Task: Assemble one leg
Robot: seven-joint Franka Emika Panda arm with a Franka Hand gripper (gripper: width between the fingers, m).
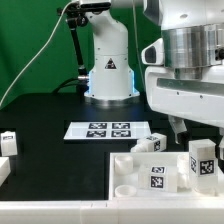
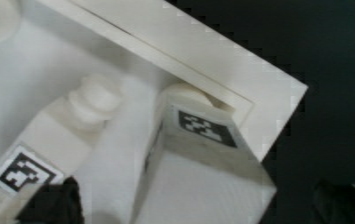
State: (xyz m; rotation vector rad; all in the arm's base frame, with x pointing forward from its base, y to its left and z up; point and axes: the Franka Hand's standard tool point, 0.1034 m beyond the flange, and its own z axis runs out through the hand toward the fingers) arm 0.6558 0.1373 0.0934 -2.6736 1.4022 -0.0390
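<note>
Green backdrop, black table (image 1: pixel 40 115). Large white square rimmed panel (image 1: pixel 125 172) laid on table at exterior view's right. Small chunky white plastic leg (image 2: pixel 200 155) with black-and-white tag seen on panel near rimmed corner, beneath gripper (image 1: pixel 192 128). Gripper's grasp is empty: fingertips open. Marker board (image 1: pixel 108 130) lies just beside panel.
</note>
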